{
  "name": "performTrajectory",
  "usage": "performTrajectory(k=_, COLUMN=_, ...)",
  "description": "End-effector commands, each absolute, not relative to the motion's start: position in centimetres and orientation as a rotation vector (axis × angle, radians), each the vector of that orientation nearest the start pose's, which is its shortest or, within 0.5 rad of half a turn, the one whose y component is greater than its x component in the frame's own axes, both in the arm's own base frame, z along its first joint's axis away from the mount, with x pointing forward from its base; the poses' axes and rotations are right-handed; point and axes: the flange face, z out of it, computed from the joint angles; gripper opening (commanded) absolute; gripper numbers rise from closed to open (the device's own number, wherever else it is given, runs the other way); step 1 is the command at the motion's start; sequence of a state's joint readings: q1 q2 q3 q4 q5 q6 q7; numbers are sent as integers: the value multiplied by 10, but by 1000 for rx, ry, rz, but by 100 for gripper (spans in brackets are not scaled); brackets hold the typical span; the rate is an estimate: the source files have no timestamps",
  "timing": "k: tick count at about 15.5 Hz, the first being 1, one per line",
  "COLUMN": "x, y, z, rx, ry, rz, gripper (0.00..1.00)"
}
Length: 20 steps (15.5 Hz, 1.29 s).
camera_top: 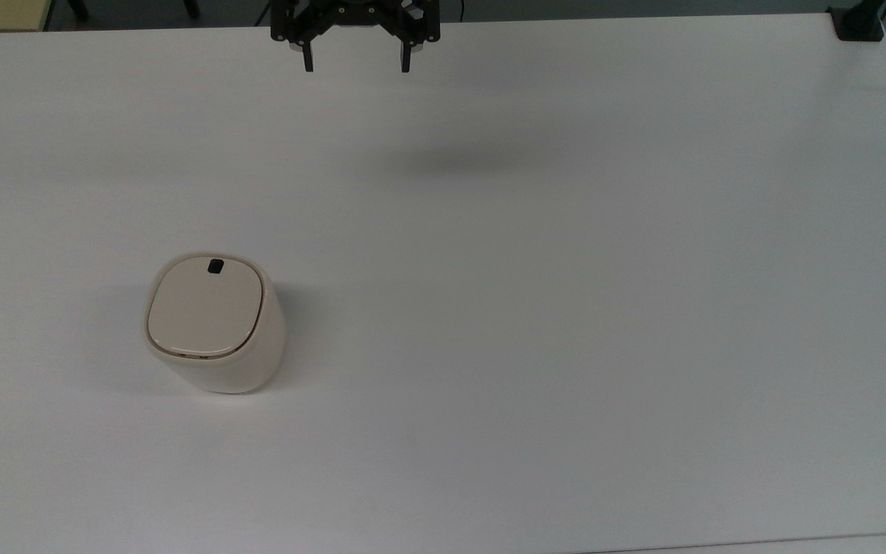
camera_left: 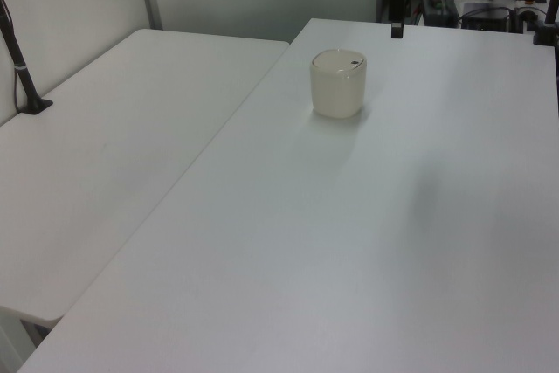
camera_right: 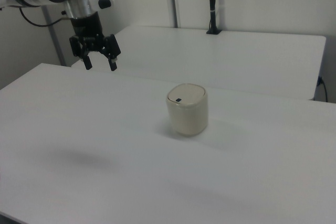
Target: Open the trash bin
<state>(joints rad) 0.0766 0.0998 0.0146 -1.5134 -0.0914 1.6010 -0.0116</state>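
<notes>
While the lid lies flat and closed, the scene reads as follows.

Trash bin: the trash bin [camera_top: 216, 327] stands upright on the white counter [camera_top: 566, 308], in the top view's left half and a little toward its near edge; its flat lid [camera_top: 206, 306] is closed, with the small black latch [camera_top: 215, 266] on the lid's far side.

Room around the bin: bare counter lies on every side of it, with the widest stretch toward the top view's right.

Hand: the hand [camera_top: 356, 68] hangs above the counter's far edge, right of the bin in the top view and well apart from it; its two fingers [camera_top: 308, 60] point down and stand wide apart, holding nothing.

Shadow: a soft dark patch [camera_top: 451, 163] lies on the counter near the hand, right of the bin.

Edges: a black clamp [camera_top: 858, 25] sits at the top view's far right corner.

Neighbouring surface: in the right view a second white table [camera_right: 236, 51] stands beyond the counter, with a black pole [camera_right: 212, 3] rising from it.
</notes>
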Motion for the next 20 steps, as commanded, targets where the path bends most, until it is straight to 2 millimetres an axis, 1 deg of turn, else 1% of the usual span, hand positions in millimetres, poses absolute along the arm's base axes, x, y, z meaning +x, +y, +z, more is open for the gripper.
performTrajectory(k=1, x=578, y=32, z=602, rx=-3232, ry=-137, rz=15, gripper=100)
performTrajectory(k=9, x=579, y=32, z=602, rx=-3231, ry=-139, rz=13, gripper=100)
performTrajectory(k=10, x=579, y=32, z=602, rx=-3230, ry=-149, rz=13, gripper=93)
performTrajectory(k=11, x=579, y=32, z=602, rx=-3227, ry=-173, rz=14, gripper=79)
performTrajectory(k=12, x=579, y=32, z=602, rx=-3225, ry=-188, rz=15, gripper=54)
performTrajectory(k=13, x=579, y=32, z=602, rx=-3224, ry=-198, rz=16, gripper=35)
performTrajectory(k=14, x=579, y=32, z=602, rx=-3224, ry=-196, rz=16, gripper=23)
performTrajectory(k=16, x=580, y=32, z=600, rx=-3223, ry=-213, rz=19, gripper=4)
performTrajectory(k=17, x=580, y=31, z=599, rx=-3222, ry=-235, rz=23, gripper=0)
performTrajectory(k=20, x=582, y=29, z=598, rx=-3220, ry=-273, rz=25, gripper=0)
